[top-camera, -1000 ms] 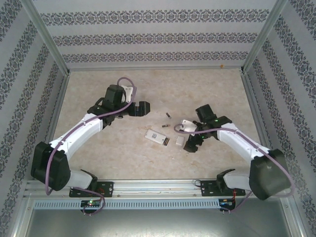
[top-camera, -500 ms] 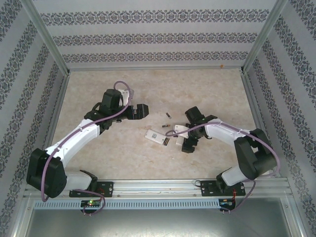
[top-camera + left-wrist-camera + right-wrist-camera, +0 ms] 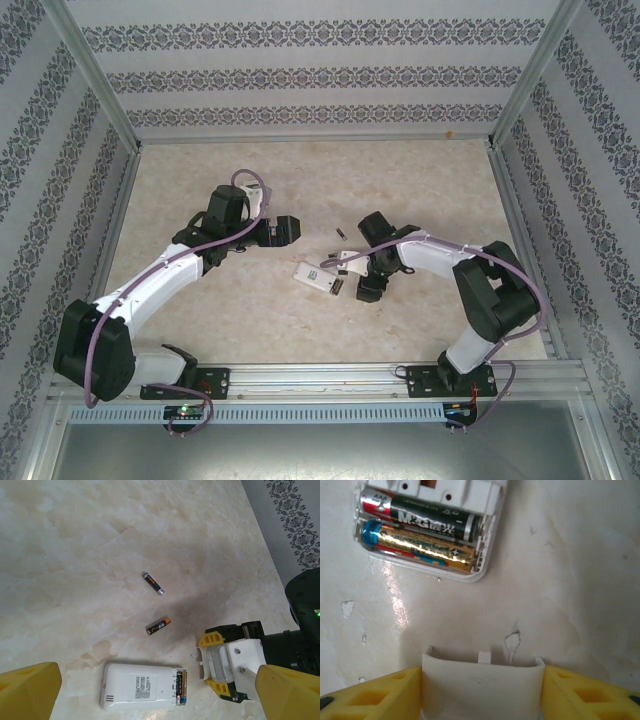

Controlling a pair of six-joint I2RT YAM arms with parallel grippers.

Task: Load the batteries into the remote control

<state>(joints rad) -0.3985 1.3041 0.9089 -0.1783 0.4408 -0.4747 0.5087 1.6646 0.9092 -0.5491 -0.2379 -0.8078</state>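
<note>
The white remote (image 3: 318,277) lies face down at mid-table, its compartment open at the right end. Two batteries (image 3: 422,532) sit side by side in it, one black, one gold. My right gripper (image 3: 362,290) is shut on the white battery cover (image 3: 482,680), low over the table just short of that open end. Two loose batteries (image 3: 153,583) (image 3: 158,625) lie on the table beyond the remote. My left gripper (image 3: 285,228) hovers open behind and to the left of the remote (image 3: 140,685), its yellow fingers (image 3: 30,690) wide apart with nothing between them.
The marbled tabletop (image 3: 420,180) is walled by patterned panels on three sides and an aluminium rail (image 3: 320,378) at the front. Small white chips and scuffs (image 3: 347,607) mark the surface near the remote.
My right gripper has carried the cover leftward toward the remote's open end. The left gripper has shifted slightly left and nearer. Remote and loose batteries have not moved.
</note>
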